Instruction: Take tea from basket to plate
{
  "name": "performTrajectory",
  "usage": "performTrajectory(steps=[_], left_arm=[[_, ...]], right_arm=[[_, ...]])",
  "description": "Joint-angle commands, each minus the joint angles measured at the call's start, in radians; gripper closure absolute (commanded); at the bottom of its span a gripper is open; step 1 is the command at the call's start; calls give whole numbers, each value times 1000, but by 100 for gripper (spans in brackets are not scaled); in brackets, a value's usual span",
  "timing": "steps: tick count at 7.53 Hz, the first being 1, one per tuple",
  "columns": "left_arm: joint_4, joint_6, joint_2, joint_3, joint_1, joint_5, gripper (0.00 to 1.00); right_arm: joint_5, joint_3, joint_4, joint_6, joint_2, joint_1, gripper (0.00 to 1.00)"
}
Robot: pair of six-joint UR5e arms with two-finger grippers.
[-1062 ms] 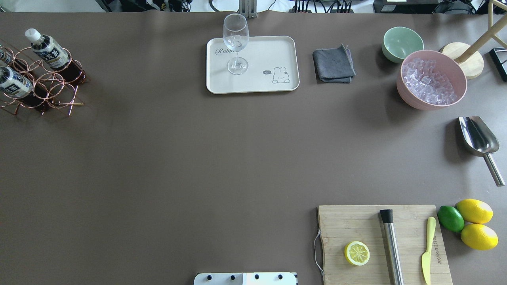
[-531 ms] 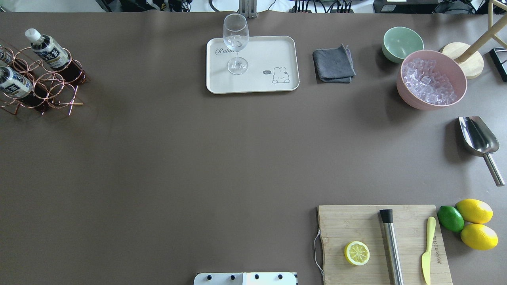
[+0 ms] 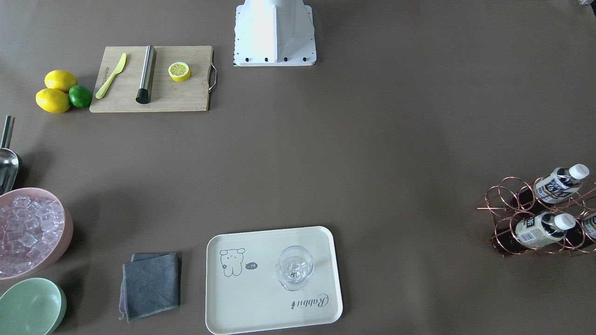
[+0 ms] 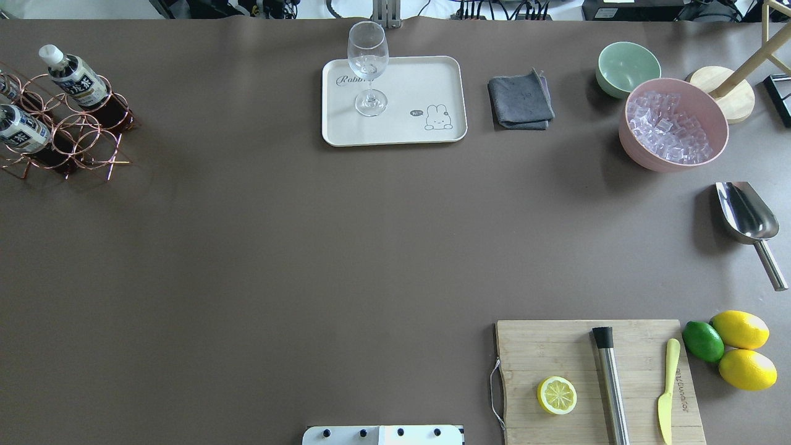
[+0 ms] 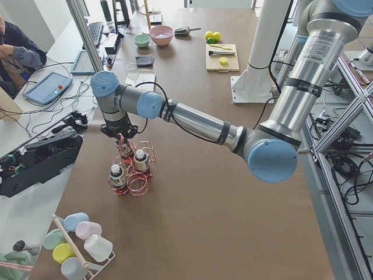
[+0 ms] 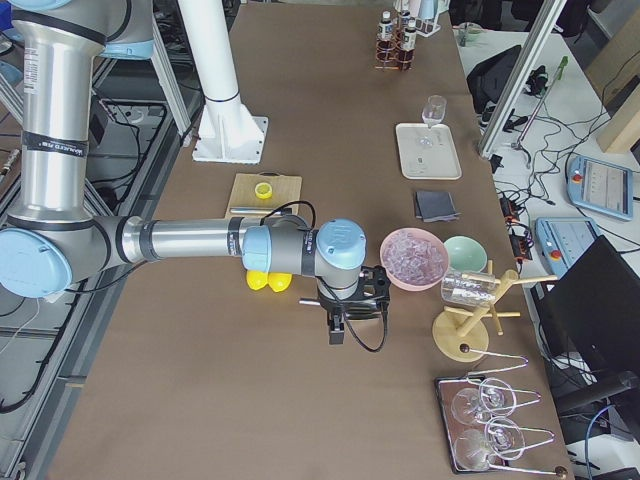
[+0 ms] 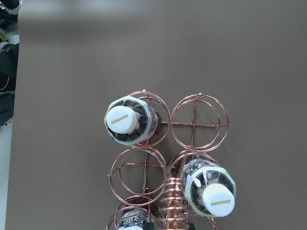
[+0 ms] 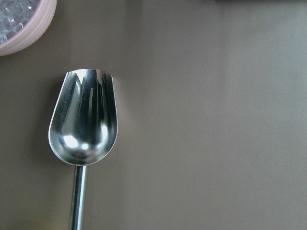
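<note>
Three tea bottles stand upright in a copper wire basket [image 4: 93, 145] at the table's far left: one at the back [image 4: 73, 77], one in front [image 4: 21, 130], and a third cut off by the frame edge [image 4: 5, 86]. The left wrist view looks straight down on their white caps [image 7: 123, 120] [image 7: 211, 191]. My left gripper [image 5: 121, 139] hangs just above the basket; I cannot tell whether it is open or shut. The cream plate [image 4: 426, 80] lies at the far middle with a stemmed glass [image 4: 369, 62] on it. My right gripper [image 6: 337, 325] hovers over a metal scoop [image 8: 84, 120]; its state is unclear.
A grey cloth [image 4: 520, 102], a mint bowl [image 4: 627, 65] and a pink bowl of ice [image 4: 673, 123] lie right of the plate. A cutting board [image 4: 544, 352] with a lemon half, a muddler and a knife sits near right, with lemons and a lime beside it.
</note>
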Motion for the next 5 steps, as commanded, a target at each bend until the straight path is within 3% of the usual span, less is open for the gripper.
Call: performTrajectory(steps=[1, 5], left_arm=[[7, -2, -2, -21, -3, -14, 100], [48, -15, -12, -90, 0, -38, 100]], right_arm=[[2, 2, 0, 0, 0, 1, 0], [2, 3, 0, 0, 0, 3, 0]])
